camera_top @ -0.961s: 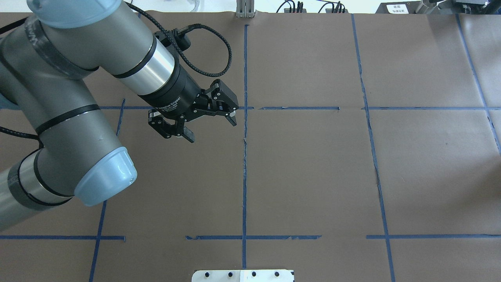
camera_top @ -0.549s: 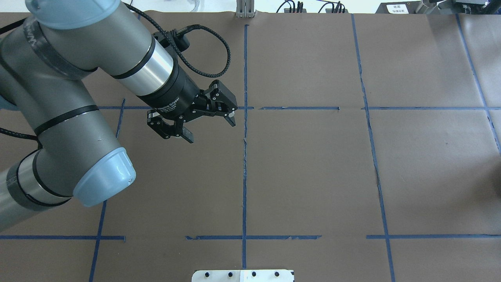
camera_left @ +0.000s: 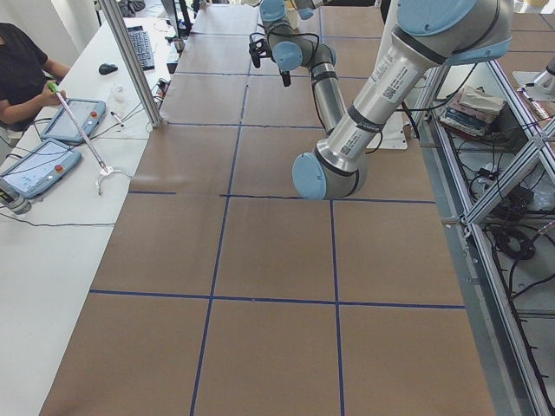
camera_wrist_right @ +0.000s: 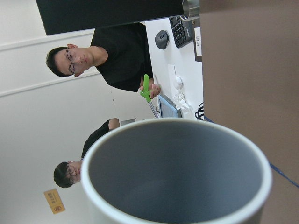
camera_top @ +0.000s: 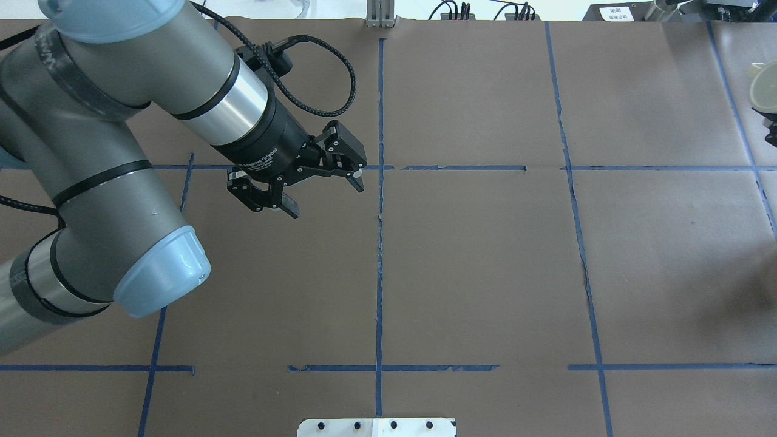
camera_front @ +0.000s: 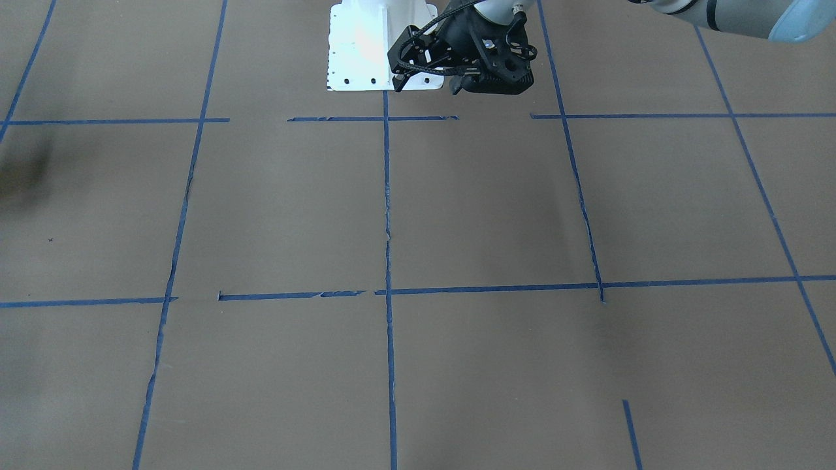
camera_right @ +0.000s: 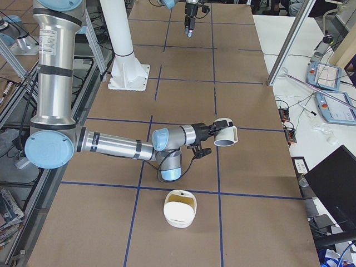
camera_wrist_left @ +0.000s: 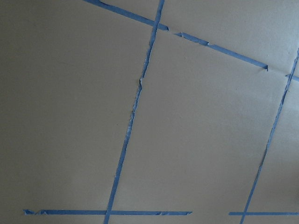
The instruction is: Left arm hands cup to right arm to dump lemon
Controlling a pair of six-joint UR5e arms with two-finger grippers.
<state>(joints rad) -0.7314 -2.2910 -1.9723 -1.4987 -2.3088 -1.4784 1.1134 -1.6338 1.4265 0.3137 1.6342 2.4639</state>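
Observation:
My right gripper is shut on the white cup and holds it on its side above the table. In the right wrist view the cup's dark grey inside looks empty. The cup's rim shows at the overhead view's right edge. My left gripper is open and empty, in the air over the table's left half, far from the cup; it also shows in the front view. No lemon is clearly visible. A white bowl with a yellowish inside stands on the table below the cup.
The robot's white base plate sits at the table's near middle edge. Blue tape lines cross the brown table cover. Operators sit at a side table with tablets.
The cup's rim and part of my right gripper have come into the overhead view at its right edge. My left gripper has barely shifted and stays open.

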